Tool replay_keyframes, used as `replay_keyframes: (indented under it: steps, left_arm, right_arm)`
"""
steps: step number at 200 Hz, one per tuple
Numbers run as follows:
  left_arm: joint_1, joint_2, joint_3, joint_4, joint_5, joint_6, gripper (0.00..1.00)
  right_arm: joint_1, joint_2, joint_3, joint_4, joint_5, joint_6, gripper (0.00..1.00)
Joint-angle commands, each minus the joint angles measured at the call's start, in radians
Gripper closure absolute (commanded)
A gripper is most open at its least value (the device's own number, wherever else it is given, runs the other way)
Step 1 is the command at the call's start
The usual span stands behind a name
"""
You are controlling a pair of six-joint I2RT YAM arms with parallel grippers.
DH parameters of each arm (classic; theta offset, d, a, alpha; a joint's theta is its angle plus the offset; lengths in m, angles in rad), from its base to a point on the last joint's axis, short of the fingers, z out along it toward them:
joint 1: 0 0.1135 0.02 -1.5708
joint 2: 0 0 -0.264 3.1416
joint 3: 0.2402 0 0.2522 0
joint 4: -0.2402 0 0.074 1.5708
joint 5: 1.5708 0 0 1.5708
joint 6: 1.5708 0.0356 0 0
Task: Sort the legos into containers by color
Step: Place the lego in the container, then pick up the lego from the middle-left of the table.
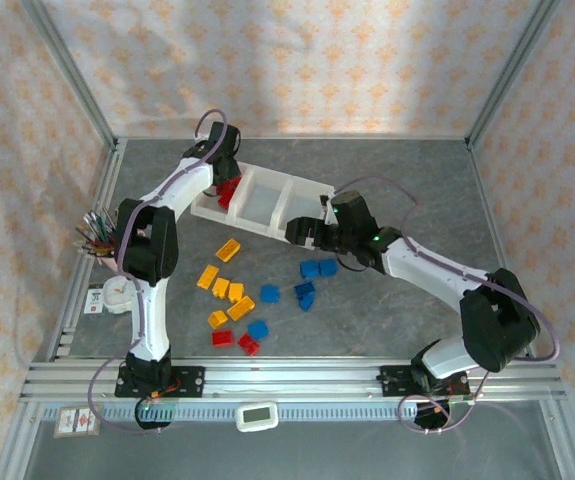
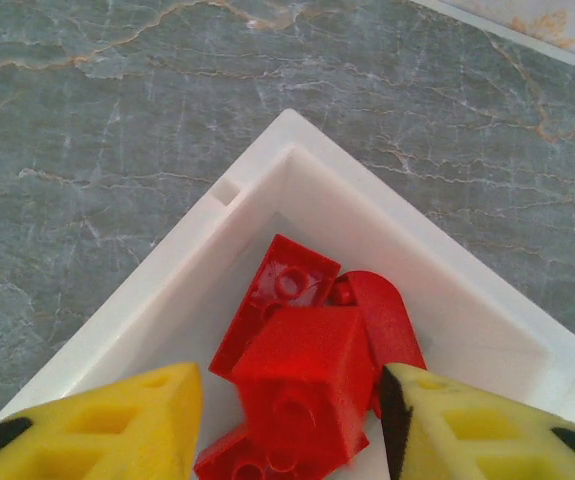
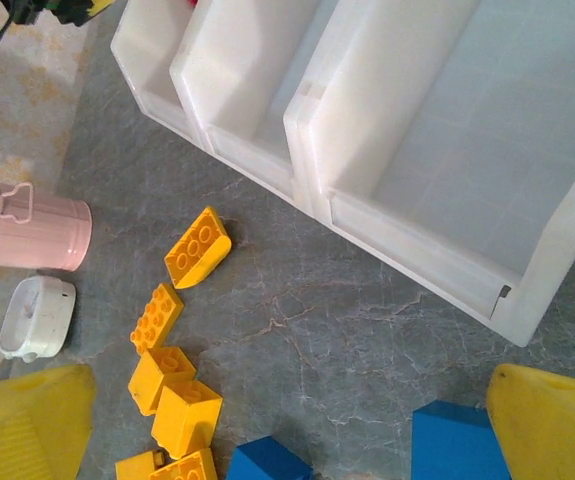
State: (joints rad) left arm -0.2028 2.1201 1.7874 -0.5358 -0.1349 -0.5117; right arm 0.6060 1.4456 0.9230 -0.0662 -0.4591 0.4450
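The containers [image 1: 259, 222] are three joined white bins at the table's back. My left gripper [image 1: 225, 172] hangs over the left bin, whose corner [image 2: 267, 170] holds several red legos. Its jaws stand open around a red brick [image 2: 307, 350] that lies on the pile, with a gap at the left finger [image 2: 117, 425]. My right gripper [image 1: 312, 232] is wide open and empty, well above the table in front of the empty right bin [image 3: 447, 150]. Blue legos [image 3: 457, 445] lie below it. Yellow legos [image 1: 229, 292], blue legos [image 1: 307, 292] and two red ones [image 1: 235, 340] lie loose on the table.
A pink cup of pencils [image 3: 27, 235] and a small white device [image 3: 35, 317] stand at the left edge. The middle bin [image 3: 257, 70] is empty. A white timer [image 1: 257, 415] lies on the front rail. Patterned walls close in the sides and back.
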Motion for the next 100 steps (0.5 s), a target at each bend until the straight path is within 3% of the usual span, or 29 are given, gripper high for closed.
replay_keyframes:
  steps: [1, 40, 100]
  left_arm:
    - [0.005, -0.033, 0.052, -0.043, -0.011, 0.038, 0.43]
    - [0.006, -0.137, -0.001, -0.069, 0.005, 0.030, 0.38]
    - [-0.001, -0.491, -0.356, -0.047, 0.092, 0.002, 0.35]
  right_arm:
    - [0.005, 0.004, 0.037, 0.007, 0.018, -0.010, 0.00]
    - [0.005, -0.008, 0.033, 0.001, 0.007, -0.016, 0.00]
    - [0.036, -0.050, 0.017, -0.092, 0.008, -0.083, 0.00]
